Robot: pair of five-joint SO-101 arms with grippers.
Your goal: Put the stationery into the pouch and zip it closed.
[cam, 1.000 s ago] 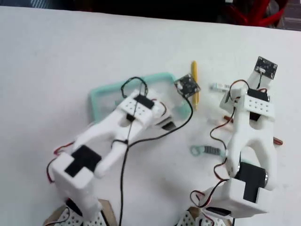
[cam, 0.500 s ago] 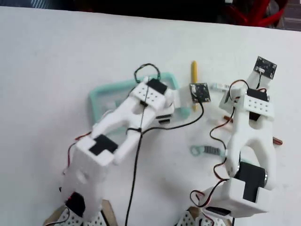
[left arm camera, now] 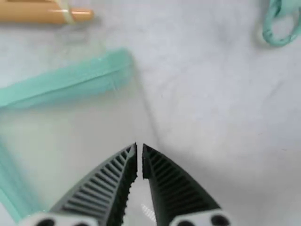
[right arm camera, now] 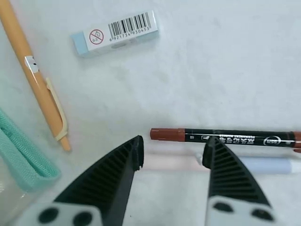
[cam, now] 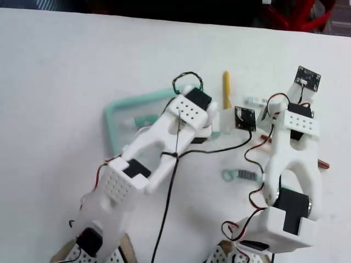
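On the white desk (cam: 66, 66), the clear plastic pouch with a mint-green zipper border (cam: 137, 101) lies flat at the left. The left hand (left arm camera: 139, 149) is over its near corner, clenched almost tight at the clear edge, probably to pin or lift the mouth for loading; I cannot tell if film is caught between the fingers. Just beyond that corner lies the slim orange pen (cam: 226, 87), then the small white-and-blue eraser (right arm camera: 115, 33), both outside the pouch. Rightmost, the right hand (right arm camera: 174, 143) hangs released and spread above the brown marker (right arm camera: 225, 136), apparently set to pick it first.
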